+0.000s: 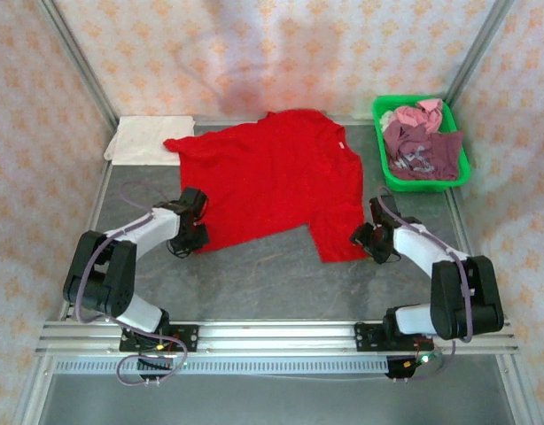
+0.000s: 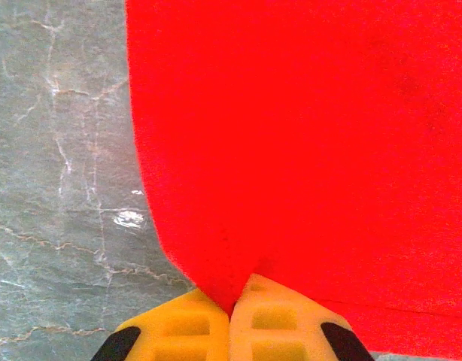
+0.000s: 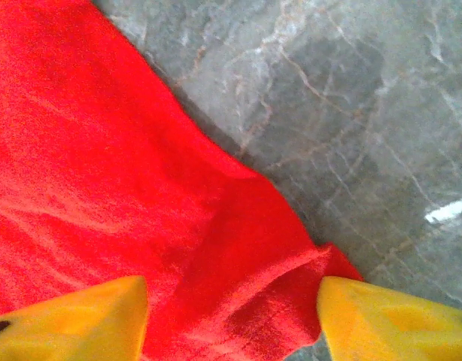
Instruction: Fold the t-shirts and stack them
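A bright red t-shirt (image 1: 272, 181) lies spread flat on the grey table (image 1: 254, 283). My left gripper (image 1: 192, 228) sits at its near left corner. In the left wrist view the yellow jaws (image 2: 231, 304) are pressed together with a point of the red cloth (image 2: 306, 135) pinched between them. My right gripper (image 1: 362, 237) is at the near right corner. Its yellow fingers (image 3: 88, 323) stand wide apart, and the bunched red hem (image 3: 238, 286) lies between them without being clamped. A folded cream-white t-shirt (image 1: 148, 140) rests at the back left.
A green plastic basket (image 1: 423, 184) at the back right holds crumpled maroon (image 1: 423, 150) and pink (image 1: 424, 113) t-shirts. Patterned walls close in the back and sides. An aluminium rail (image 1: 272, 336) runs along the near edge by the arm bases.
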You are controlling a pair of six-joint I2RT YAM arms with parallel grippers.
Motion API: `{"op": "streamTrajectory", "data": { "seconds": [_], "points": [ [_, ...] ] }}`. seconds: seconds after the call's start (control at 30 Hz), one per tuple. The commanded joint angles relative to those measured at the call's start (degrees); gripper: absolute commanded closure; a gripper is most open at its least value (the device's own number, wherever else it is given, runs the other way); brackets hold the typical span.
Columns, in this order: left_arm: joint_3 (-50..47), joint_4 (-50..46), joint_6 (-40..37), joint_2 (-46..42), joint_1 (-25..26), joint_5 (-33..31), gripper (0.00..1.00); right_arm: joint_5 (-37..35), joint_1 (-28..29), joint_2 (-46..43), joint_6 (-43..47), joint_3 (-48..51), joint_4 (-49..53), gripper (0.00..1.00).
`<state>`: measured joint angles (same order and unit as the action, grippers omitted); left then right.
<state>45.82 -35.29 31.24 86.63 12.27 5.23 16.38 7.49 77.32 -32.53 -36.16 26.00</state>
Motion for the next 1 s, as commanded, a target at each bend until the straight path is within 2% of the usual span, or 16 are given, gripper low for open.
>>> {"op": "streamTrajectory", "data": {
  "seconds": [0.0,0.03,0.13,0.23,0.33,0.5,0.63,0.73,0.83,0.97],
  "points": [
    [-1.0,0.3,-0.3,-2.3,-0.3,-3.2,1.0,-0.3,-0.1,2.0,-0.7,2.6,-3.1,0.54],
    [-1.1,0.4,-0.3,-2.9,-0.3,-3.4,1.0,-0.5,-0.1,1.7,-0.7,2.6,-3.2,0.66],
    [-1.1,0.1,0.1,-6.0,-0.3,-4.1,1.0,-0.7,-0.1,0.1,-0.4,2.5,-3.1,0.88],
    [-0.9,-1.1,0.5,-11.2,-0.4,-5.2,1.0,-0.6,-0.1,-5.6,0.0,2.7,-2.6,1.0],
    [-0.9,-2.6,0.5,-16.9,-0.6,-7.2,1.0,-2.1,-0.1,-12.7,1.7,1.3,0.8,1.0],
    [0.3,-5.9,-0.3,-24.2,-1.0,-7.5,1.0,-0.5,-0.1,-23.7,2.4,-0.6,4.0,1.0],
    [3.7,-10.0,-4.3,-31.1,-1.0,-6.4,1.0,0.7,-0.1,-32.0,3.6,-5.5,9.4,1.0],
    [8.1,-12.5,-6.7,-37.6,-0.9,-3.8,1.0,2.7,0.0,-38.7,5.1,-11.4,12.7,1.0],
    [14.2,-15.4,-8.9,-43.2,-0.8,-0.5,1.0,1.5,0.0,-45.7,7.9,-18.5,15.8,1.0],
    [25.8,-20.4,-12.2,-47.4,-0.9,4.8,1.0,-0.8,0.0,-48.8,11.2,-32.0,21.1,1.0]
  ]
}}
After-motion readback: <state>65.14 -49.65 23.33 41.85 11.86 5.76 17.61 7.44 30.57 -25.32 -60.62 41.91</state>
